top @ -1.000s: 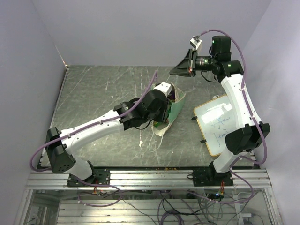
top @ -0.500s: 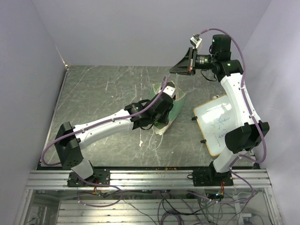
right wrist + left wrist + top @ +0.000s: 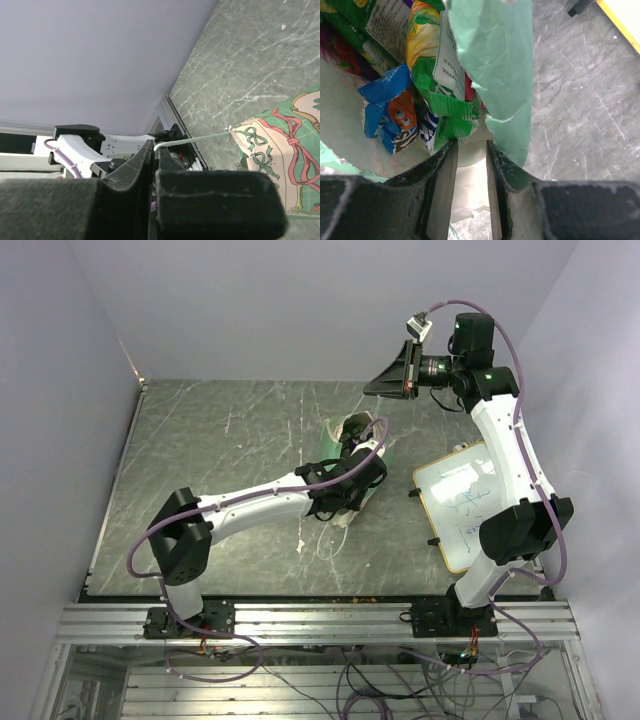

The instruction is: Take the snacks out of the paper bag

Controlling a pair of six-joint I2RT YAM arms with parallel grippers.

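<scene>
One arm (image 3: pixel 260 505), left, inside paper bag (image 3: pixel 495 65).

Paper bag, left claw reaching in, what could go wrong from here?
The left claw is open just short of the green packet; closing now may nip only its edge and slip. One finger is near the paper bag's side and could pinch or tear it. The right claw holds only the string handle, which might slip.

White arms (image 3: pixel 260 502), black joints (image 3: pixel 183 540), purple cables (image 3: pixel 130 560)
</scene>
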